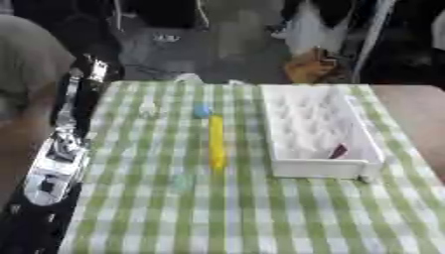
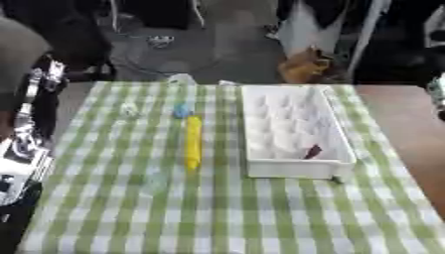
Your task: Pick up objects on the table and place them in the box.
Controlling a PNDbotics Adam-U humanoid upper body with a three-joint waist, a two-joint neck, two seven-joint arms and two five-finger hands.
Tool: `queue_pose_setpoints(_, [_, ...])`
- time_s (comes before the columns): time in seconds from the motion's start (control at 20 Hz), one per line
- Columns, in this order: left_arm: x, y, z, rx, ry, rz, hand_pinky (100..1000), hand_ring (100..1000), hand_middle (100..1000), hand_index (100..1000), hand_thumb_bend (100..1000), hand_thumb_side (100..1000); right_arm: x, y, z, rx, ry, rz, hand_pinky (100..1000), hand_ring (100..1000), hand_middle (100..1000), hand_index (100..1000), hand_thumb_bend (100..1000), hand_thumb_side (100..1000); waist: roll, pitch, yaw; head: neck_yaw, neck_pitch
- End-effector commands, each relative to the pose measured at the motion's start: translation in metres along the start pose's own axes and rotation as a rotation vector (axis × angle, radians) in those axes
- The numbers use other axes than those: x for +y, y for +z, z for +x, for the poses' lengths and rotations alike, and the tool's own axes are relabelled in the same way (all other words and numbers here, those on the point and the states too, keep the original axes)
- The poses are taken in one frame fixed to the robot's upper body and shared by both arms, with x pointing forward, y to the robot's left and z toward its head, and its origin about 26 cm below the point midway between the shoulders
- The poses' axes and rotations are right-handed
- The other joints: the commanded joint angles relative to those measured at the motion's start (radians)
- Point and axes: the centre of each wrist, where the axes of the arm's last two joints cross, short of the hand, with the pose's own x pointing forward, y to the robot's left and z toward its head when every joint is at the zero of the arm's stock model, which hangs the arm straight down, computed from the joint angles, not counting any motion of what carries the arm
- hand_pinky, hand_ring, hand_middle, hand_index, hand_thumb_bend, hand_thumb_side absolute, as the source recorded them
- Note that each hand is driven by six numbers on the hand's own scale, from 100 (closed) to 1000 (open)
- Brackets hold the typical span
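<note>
Table (image 1: 260, 218) under green check cloth, objects spread for easy reach. White box (image 1: 317, 171) on its right half, long axis running away from robot; dark red item (image 1: 339, 151) already inside, near corner. Yellow stick (image 1: 215, 141) just left of box, parallel to it. Small blue object (image 1: 201, 111) at stick's far end. Left arm (image 1: 61, 149) lies along table's left edge; hand's fingers cannot be told.
</note>
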Motion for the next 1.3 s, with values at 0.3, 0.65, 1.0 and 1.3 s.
queue_pose_setpoints(0.3, [0.0047, -0.0045, 0.006, -0.027, -0.01, 0.007, 714, 740, 776, 883, 487, 886, -0.0119, -0.0043, 0.0055, -0.023, 0.039, -0.006, 744, 781, 783, 944, 256, 550, -0.018, 0.01, -0.001, 0.001, -0.007])
queue_pose_setpoints(0.65, [0.0044, -0.0046, 0.0062, -0.028, -0.01, 0.006, 714, 740, 776, 883, 488, 885, -0.012, -0.0044, 0.0058, -0.023, 0.04, -0.006, 744, 781, 783, 944, 257, 551, -0.019, 0.01, 0.002, 0.001, -0.007])
queue_pose_setpoints(1.0, [0.0042, -0.0047, 0.0062, -0.028, -0.011, 0.004, 714, 740, 776, 883, 489, 885, -0.0119, -0.0045, 0.0059, -0.023, 0.041, -0.005, 743, 780, 783, 944, 258, 551, -0.019, 0.01, 0.003, 0.0, -0.007])
queue_pose_setpoints(1.3, [0.0059, -0.005, 0.0049, -0.015, -0.047, -0.005, 713, 741, 779, 886, 495, 834, -0.0121, -0.0047, 0.0062, -0.024, 0.042, -0.005, 743, 780, 783, 944, 258, 551, -0.019, 0.01, 0.003, -0.001, -0.008])
